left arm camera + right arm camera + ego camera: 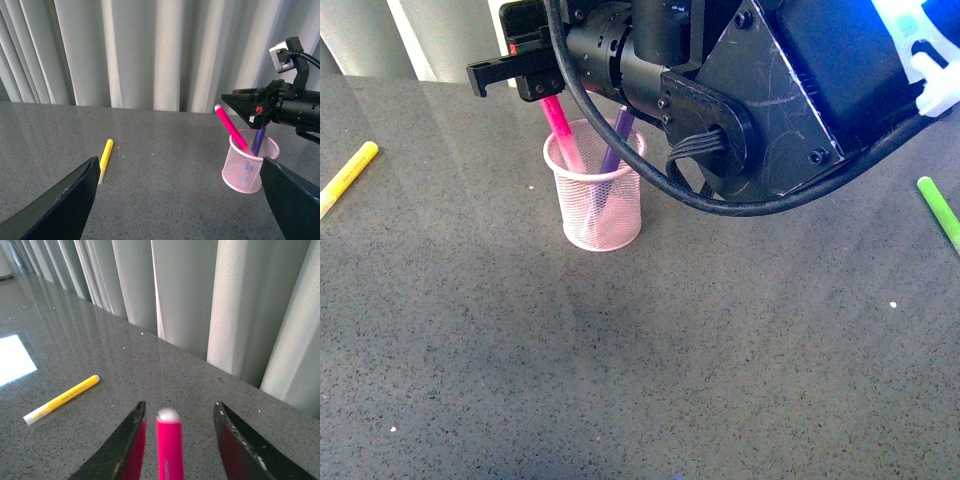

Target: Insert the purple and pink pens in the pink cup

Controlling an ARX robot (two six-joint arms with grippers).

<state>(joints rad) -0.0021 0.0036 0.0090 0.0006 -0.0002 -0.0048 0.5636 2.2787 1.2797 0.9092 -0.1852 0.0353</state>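
The pink cup (595, 205) stands on the grey table with both pens leaning inside it. The pink pen (558, 122) leans left and the purple pen (617, 140) leans right. My right gripper (485, 78) hovers open around the pink pen's top end. In the right wrist view the pink pen (170, 445) rises between the right gripper (180, 406) jaws with a gap on each side. My left gripper (179, 162) is open, high over the table and empty, with the pink cup (247, 170) beside its one finger.
A yellow marker (348, 175) lies at the table's far left, also seen as the yellow marker (106, 156) ahead of the left gripper. A green marker (940, 210) lies at the right edge. Pale curtains (150, 50) hang behind the table.
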